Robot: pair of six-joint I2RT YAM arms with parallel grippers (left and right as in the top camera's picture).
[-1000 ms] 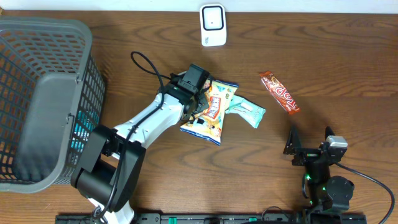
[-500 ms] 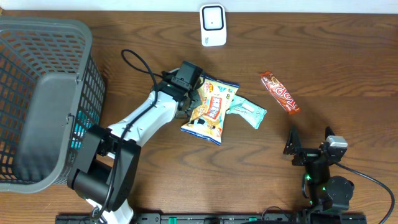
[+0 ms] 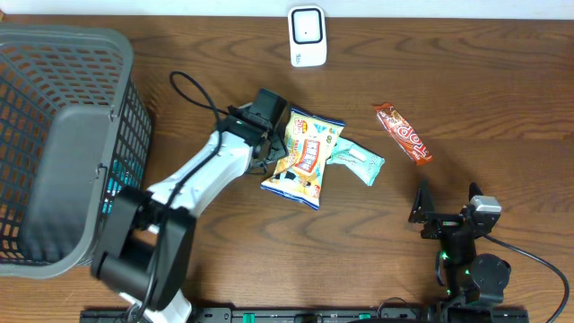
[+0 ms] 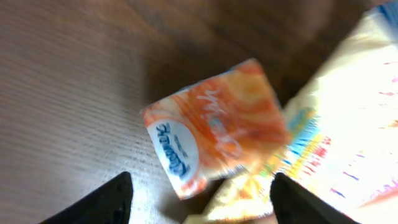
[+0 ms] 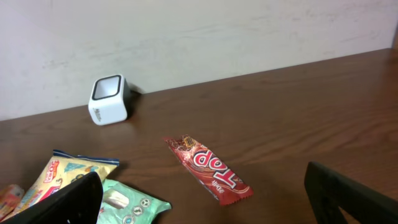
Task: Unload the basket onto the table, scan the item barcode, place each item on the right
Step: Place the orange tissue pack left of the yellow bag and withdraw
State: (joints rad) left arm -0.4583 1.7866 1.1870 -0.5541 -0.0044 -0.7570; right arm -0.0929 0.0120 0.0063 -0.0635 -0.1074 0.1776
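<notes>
A white barcode scanner (image 3: 307,36) stands at the back of the table. My left gripper (image 3: 272,148) hovers low at the left edge of a yellow snack bag (image 3: 305,157). In the left wrist view its fingers (image 4: 112,202) stand apart, with a small orange packet (image 4: 214,124) lying flat on the wood just beyond them, against the yellow bag (image 4: 348,124); nothing is gripped. A mint green packet (image 3: 359,162) lies to the bag's right and a red Top bar (image 3: 404,133) further right. My right gripper (image 3: 446,205) rests open near the front right, facing the red bar (image 5: 208,168).
A large grey mesh basket (image 3: 63,144) fills the left side, with something teal inside. The left arm's cable loops over the table behind the gripper. The scanner (image 5: 110,99) sits against the back wall.
My left gripper has gone from shut to open and shifted a little up and left. The yellow bag has settled flat. The right arm has not moved.
</notes>
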